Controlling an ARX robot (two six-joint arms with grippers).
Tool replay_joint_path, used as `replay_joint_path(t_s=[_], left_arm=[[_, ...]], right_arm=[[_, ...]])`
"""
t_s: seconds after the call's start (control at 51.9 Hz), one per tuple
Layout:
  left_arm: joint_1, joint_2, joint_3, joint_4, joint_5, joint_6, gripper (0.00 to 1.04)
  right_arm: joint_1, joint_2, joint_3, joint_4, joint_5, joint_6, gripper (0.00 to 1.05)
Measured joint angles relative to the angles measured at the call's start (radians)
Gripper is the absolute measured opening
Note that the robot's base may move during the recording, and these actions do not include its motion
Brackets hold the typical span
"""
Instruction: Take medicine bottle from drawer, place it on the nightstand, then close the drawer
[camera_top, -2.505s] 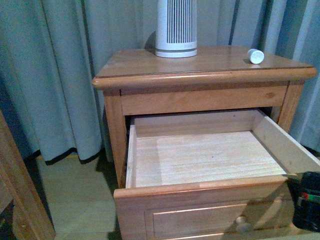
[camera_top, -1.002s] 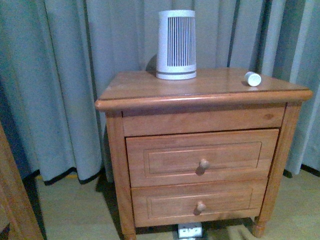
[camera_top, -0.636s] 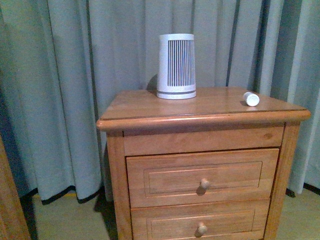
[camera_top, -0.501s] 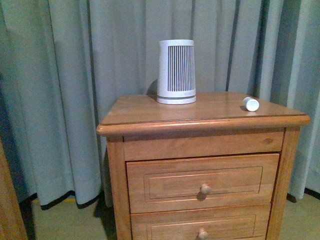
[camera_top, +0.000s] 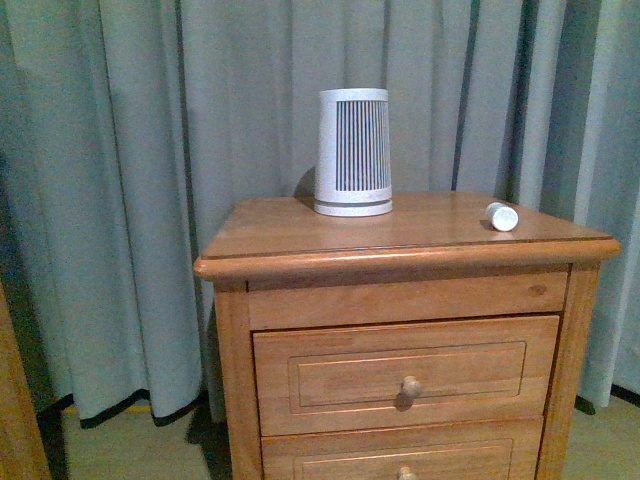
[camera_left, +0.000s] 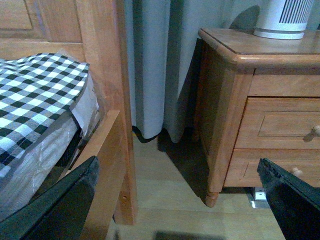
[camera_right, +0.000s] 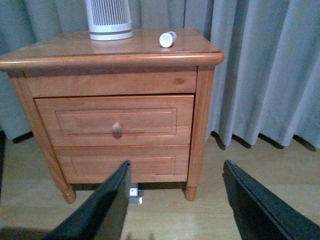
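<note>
The small white medicine bottle (camera_top: 502, 216) lies on its side on the nightstand (camera_top: 300, 225) top, near the back right corner; it also shows in the right wrist view (camera_right: 167, 39). The upper drawer (camera_top: 400, 375) is shut flush, knob out, also in the right wrist view (camera_right: 116, 121). Neither gripper shows in the front view. My left gripper (camera_left: 177, 200) is open and empty, low over the floor left of the nightstand (camera_left: 230, 100). My right gripper (camera_right: 175, 205) is open and empty, low in front of the nightstand (camera_right: 202, 100).
A tall white ribbed device (camera_top: 353, 152) stands at the back of the nightstand top. Grey curtains (camera_top: 120, 200) hang behind. A wooden bed frame (camera_left: 110, 75) with a checked mattress (camera_left: 35, 95) stands left of the nightstand. A white power strip (camera_right: 133, 192) lies under it.
The upper drawer, wide open 2.5 s ago, is shut since 1.0 s ago. The view has since backed away and risen; the nightstand sits lower in frame. The bottle has not moved on the top.
</note>
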Motion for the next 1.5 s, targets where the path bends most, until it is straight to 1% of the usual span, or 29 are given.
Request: replay_joint_path(t_s=[0.039, 0.058, 0.173, 0.193, 0.289, 0.328, 0.848, 1.156, 1.175, 1.426, 1.503], left_arm=[[0.000, 0.000, 0.000, 0.000, 0.000, 0.000, 0.98], [0.000, 0.000, 0.000, 0.000, 0.000, 0.000, 0.98], [0.000, 0.000, 0.000, 0.000, 0.000, 0.000, 0.98], [0.000, 0.000, 0.000, 0.000, 0.000, 0.000, 0.98], [0.000, 0.000, 0.000, 0.000, 0.000, 0.000, 0.98], [0.000, 0.000, 0.000, 0.000, 0.000, 0.000, 0.98], [0.000, 0.000, 0.000, 0.000, 0.000, 0.000, 0.98], [0.000, 0.000, 0.000, 0.000, 0.000, 0.000, 0.98], [0.000, 0.000, 0.000, 0.000, 0.000, 0.000, 0.98], [0.000, 0.000, 0.000, 0.000, 0.000, 0.000, 0.98], [0.000, 0.000, 0.000, 0.000, 0.000, 0.000, 0.98]], right_arm=[[-0.002, -0.017, -0.018, 0.002, 0.000, -0.004, 0.48], [-0.002, -0.021, -0.023, 0.002, 0.000, -0.005, 0.47], [-0.002, -0.029, -0.026, 0.003, -0.001, -0.015, 0.26], [-0.002, -0.029, -0.026, 0.003, -0.001, -0.015, 0.24], [-0.002, -0.030, -0.026, 0.002, -0.002, -0.016, 0.07], [-0.002, -0.030, -0.026, 0.002, -0.002, -0.019, 0.02], [-0.002, -0.031, -0.026, 0.003, -0.002, -0.019, 0.03], [-0.002, -0.031, -0.026, 0.003, -0.002, -0.021, 0.55], [-0.002, -0.031, -0.026, 0.003, -0.002, -0.021, 0.57], [-0.002, -0.031, -0.026, 0.003, -0.002, -0.021, 0.98], [-0.002, -0.031, -0.026, 0.003, -0.002, -0.021, 0.97]])
